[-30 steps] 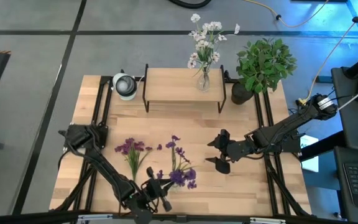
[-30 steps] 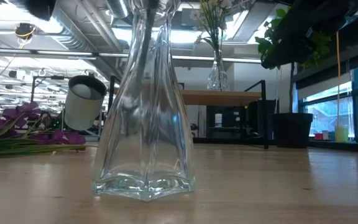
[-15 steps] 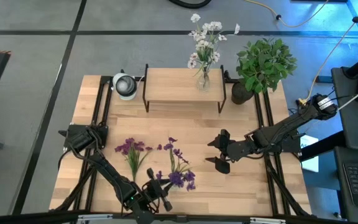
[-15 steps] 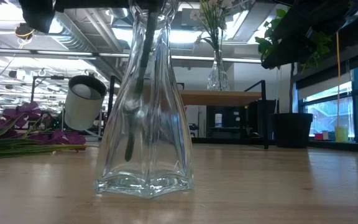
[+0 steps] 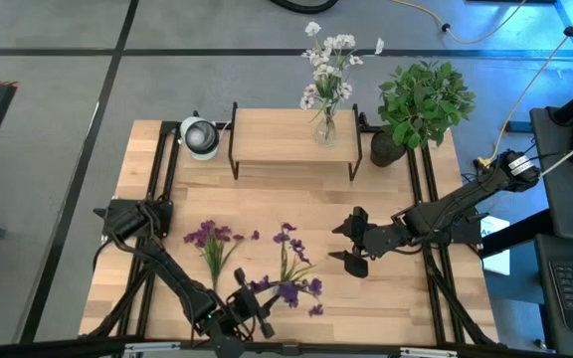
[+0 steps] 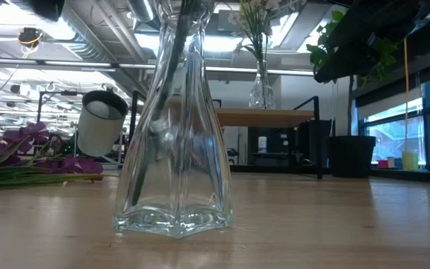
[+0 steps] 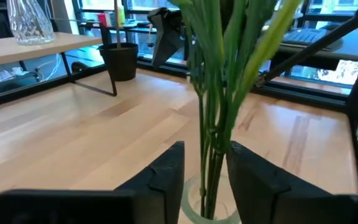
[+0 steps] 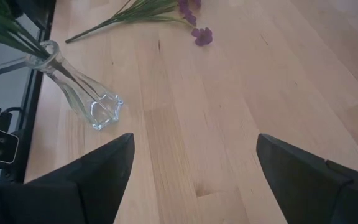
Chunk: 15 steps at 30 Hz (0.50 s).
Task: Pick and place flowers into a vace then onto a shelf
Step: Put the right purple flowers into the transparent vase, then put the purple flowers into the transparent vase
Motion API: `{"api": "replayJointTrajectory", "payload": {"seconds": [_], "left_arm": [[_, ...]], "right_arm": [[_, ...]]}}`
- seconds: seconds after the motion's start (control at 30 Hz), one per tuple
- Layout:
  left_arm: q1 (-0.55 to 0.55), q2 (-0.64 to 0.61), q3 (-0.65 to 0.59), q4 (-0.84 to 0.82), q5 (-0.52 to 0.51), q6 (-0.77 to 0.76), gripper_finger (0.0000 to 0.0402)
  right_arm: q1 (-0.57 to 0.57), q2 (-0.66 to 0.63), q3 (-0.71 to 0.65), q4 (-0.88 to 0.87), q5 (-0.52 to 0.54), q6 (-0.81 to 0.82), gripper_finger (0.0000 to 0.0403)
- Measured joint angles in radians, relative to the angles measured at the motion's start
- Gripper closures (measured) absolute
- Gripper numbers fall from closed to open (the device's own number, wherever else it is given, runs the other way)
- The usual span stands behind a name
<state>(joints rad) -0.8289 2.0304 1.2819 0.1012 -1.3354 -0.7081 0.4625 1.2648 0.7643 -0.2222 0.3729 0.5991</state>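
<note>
Left tool [image 7: 205,180] is opening to let go of a bunch of purple stems [image 7: 219,93], their ends already inside the vase [image 6: 174,142] mouth directly under it. Risk: blossoms [image 5: 291,288] hang off to one side of the tool, so on release the load can lever the narrow vase over, or the stems spring back out. One more purple flower [image 5: 210,242] lies on the table [image 5: 386,298] beside the tool. Right tool [image 5: 349,244] is wide open, empty, well off. Shelf [image 5: 291,134] is far beyond both and already carries a vase of white flowers [image 5: 328,75].
</note>
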Motion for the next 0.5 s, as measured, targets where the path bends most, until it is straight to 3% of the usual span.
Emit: {"api": "replayJointTrajectory", "payload": {"seconds": [0.33, 0.5], "left_arm": [[-0.032, -0.009, 0.000, -0.002, -0.001, 0.013, 0.0259], [-0.065, -0.073, 0.000, -0.061, -0.001, -0.018, 0.0261]], "right_arm": [[0.000, 0.000, 0.000, 0.000, 0.000, 0.000, 0.0063], [0.000, 0.000, 0.000, 0.000, 0.000, -0.001, 0.0063]]}}
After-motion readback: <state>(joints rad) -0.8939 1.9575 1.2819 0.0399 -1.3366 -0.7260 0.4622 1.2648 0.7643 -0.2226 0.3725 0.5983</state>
